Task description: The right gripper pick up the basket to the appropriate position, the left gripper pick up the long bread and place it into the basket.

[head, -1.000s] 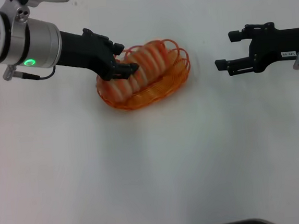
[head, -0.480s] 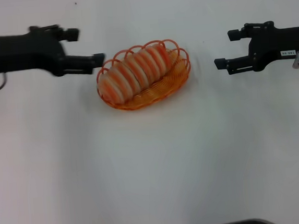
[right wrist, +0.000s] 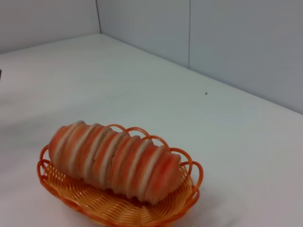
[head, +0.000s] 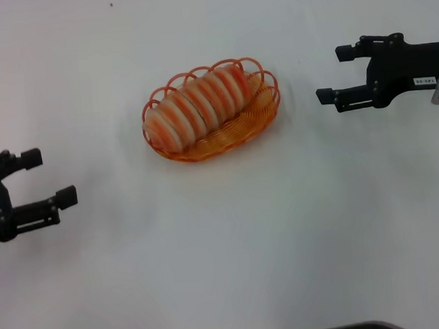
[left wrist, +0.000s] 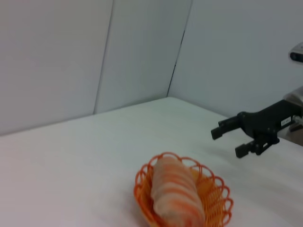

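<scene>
long bread point(head: 201, 104) — diagonal, along basket point(head: 241, 132)

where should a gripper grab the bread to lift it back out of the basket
Probably from above, across the middle of the bread, fingers closing over its narrow width. It lies lengthwise in the basket with its top above the rim, while the wire loops block a side approach. Both the left gripper and right gripper are open and clear.

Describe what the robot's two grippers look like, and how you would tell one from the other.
Both are black two-fingered claws with blocky fingertips. The right gripper carries a small white label on its black arm, with a silver fitting behind it. The left gripper shows no label.
</scene>
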`<action>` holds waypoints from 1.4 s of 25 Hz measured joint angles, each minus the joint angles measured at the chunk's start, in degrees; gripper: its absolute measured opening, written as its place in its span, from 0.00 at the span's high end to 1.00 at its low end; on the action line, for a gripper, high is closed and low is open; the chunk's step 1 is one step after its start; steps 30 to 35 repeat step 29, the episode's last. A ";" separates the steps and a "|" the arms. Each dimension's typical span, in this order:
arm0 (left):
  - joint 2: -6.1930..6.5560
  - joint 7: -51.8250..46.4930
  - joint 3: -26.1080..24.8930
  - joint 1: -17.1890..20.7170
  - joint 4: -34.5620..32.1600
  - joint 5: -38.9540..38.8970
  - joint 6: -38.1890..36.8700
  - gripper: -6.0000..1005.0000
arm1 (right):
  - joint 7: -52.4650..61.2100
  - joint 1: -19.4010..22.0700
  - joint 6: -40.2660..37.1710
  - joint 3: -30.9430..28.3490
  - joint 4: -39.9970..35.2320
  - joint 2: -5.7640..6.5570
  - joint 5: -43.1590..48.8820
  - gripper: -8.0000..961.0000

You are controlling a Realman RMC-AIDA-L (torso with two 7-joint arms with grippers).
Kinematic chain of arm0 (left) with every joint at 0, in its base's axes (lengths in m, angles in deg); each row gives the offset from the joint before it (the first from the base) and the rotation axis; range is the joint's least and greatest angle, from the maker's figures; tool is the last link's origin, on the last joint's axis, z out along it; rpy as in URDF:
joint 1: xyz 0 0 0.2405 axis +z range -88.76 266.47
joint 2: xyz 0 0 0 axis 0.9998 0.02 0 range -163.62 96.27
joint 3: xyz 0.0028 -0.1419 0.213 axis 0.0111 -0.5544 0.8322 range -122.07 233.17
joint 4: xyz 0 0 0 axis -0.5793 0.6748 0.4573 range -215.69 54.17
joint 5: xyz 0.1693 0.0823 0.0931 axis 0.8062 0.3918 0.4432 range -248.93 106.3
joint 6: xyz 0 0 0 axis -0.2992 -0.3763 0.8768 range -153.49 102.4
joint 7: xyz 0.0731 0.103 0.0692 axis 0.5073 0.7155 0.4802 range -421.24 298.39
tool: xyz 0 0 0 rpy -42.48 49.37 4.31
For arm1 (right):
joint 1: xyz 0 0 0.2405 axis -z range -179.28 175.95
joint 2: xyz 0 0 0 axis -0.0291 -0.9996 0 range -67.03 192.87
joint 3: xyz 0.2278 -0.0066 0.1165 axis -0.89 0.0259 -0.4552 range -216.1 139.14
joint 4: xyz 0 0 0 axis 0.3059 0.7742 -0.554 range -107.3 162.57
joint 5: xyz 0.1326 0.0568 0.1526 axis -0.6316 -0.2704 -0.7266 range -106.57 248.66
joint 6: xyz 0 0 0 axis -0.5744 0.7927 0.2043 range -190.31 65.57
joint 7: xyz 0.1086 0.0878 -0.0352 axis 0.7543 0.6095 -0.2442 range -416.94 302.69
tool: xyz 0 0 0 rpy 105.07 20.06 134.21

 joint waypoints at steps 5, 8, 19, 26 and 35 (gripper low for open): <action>-0.72 4.52 -0.04 1.86 3.45 0.51 3.76 0.06 | -0.78 0.02 0.00 0.18 0.16 0.00 0.02 0.06; -0.86 5.44 0.23 1.51 4.91 0.56 4.59 0.06 | -0.98 0.01 0.00 0.30 0.44 0.00 0.02 0.06; -1.40 6.60 0.20 0.11 5.31 0.27 7.31 0.06 | -1.61 0.00 -0.05 0.50 1.07 0.00 -0.02 0.06; -1.40 6.64 0.08 -0.24 5.31 0.25 7.13 0.06 | -1.61 -0.08 -0.09 0.57 1.31 0.00 -0.03 0.06; -1.39 6.60 0.03 -0.23 5.31 0.31 7.06 0.06 | -1.61 -0.08 -0.09 0.57 1.37 0.00 -0.03 0.06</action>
